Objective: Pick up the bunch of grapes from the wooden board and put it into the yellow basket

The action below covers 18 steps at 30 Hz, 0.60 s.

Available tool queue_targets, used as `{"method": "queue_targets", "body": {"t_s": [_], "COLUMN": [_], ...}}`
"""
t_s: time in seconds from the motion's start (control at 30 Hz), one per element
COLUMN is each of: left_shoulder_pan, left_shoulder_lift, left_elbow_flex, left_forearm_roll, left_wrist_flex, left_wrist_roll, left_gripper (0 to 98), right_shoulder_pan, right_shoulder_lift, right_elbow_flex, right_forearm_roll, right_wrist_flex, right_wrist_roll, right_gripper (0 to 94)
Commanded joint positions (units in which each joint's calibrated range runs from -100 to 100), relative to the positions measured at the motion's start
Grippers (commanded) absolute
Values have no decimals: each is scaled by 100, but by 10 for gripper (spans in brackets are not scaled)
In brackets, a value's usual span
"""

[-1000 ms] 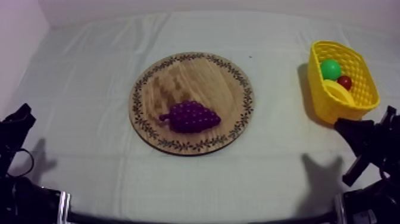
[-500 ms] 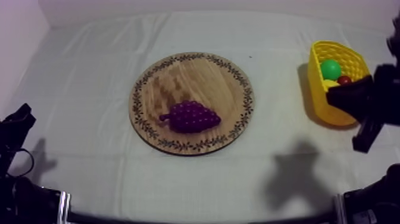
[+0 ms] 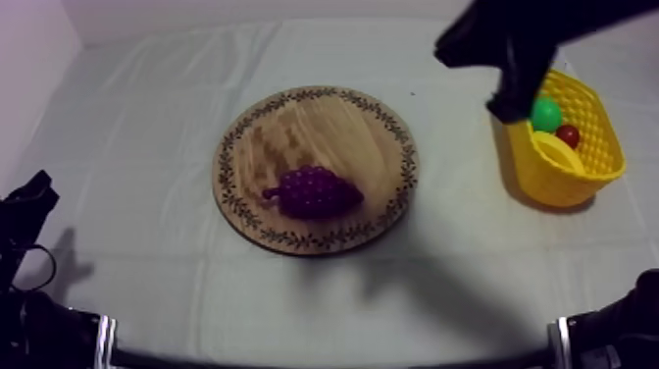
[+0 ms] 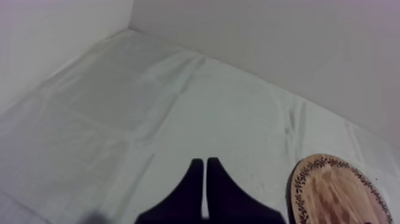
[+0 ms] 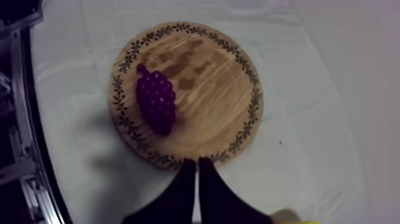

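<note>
The right claw (image 3: pixel 507 104) hangs above the table, up in the air between the board (image 3: pixel 314 128) and the yellow basket (image 3: pixel 549 179). Seen from above, its dark tip overlaps the basket's nearest corner. In the right wrist view its two fingers (image 5: pixel 196 163) lie pressed together in a narrow wedge, clenched with nothing between them. They point down at the cloth, and the patterned rim of the board (image 5: pixel 205 89) lies just beyond the tips.

The bunch of grapes (image 3: pixel 314 191) lies on the board, well apart from this claw and untouched. From the claw's own camera the grapes (image 5: pixel 156 102) sit farther along the wood than the near rim and off to one side of the line of the fingers. They rest flat, with the stem end pointing away from the claw.

The basket stands beside the right claw, on the side away from the board. It holds a round green fruit (image 3: pixel 545 114), a small red fruit (image 3: pixel 568 135) and a curved yellow fruit (image 3: pixel 557 152).

The left claw (image 3: pixel 31 196) sits low at its own side of the table, far from the grapes. Its fingers (image 4: pixel 205 165) are also clenched together on nothing, over bare cloth (image 4: pixel 149 101), and an edge of the board (image 4: pixel 333 190) lies ahead and off to one side of them.
</note>
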Motion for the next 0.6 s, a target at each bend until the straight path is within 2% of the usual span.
{"method": "queue_targets", "body": {"t_s": [0.0,0.2,0.37,0.43,0.57], "left_shoulder_pan": [-1,-1,-1,-1,-1], "left_shoulder_lift": [3,3,3,3,3], "left_elbow_flex": [4,4,4,4,4], "left_forearm_roll": [1,1,1,1,1], "left_wrist_flex": [3,3,3,3,3], "left_wrist_roll": [-2,-2,-2,-2,-2], "left_gripper": [0,0,0,0,0], "right_shoulder_pan": [-25,-212,-348,-390,-409], "right_shoulder_lift": [1060,2142,2674,2793,2923], "right_elbow_flex": [-1406,-2330,-2581,-2592,-2604], "right_forearm_roll": [-36,-26,61,115,197], "right_wrist_flex": [386,918,1246,1298,1303], "right_wrist_roll": [530,914,1084,1092,1052], "right_gripper": [7,8,20,66,244]}}
